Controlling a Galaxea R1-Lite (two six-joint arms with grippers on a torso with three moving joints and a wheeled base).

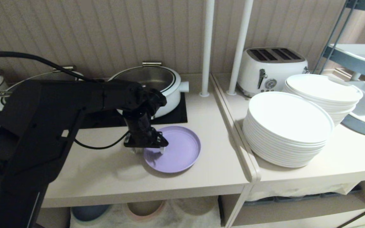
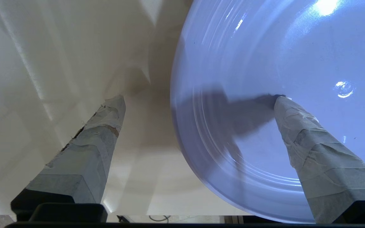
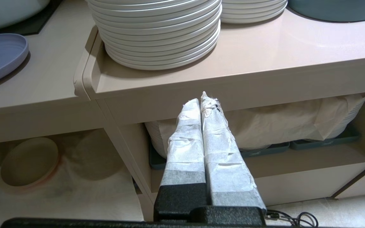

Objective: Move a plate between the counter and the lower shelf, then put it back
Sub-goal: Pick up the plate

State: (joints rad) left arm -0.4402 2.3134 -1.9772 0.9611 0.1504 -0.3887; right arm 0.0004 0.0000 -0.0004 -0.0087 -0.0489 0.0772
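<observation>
Left arm: black, reaching in from the robot's left, forearm level, wrist bent steeply downward. Left claw (image 1: 148, 148): pointing down, taped fingers (image 2: 309, 139) spread wide apart, the lilac plate's rim between them, not yet gripped. Right arm: outside the head view, held low. Right claw (image 3: 200, 104): pointing level, taped fingers pressed together, empty.

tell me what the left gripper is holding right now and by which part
Nothing yet. The left gripper is open, straddling the round lilac plate's rim, one finger over it, one outside.
</observation>
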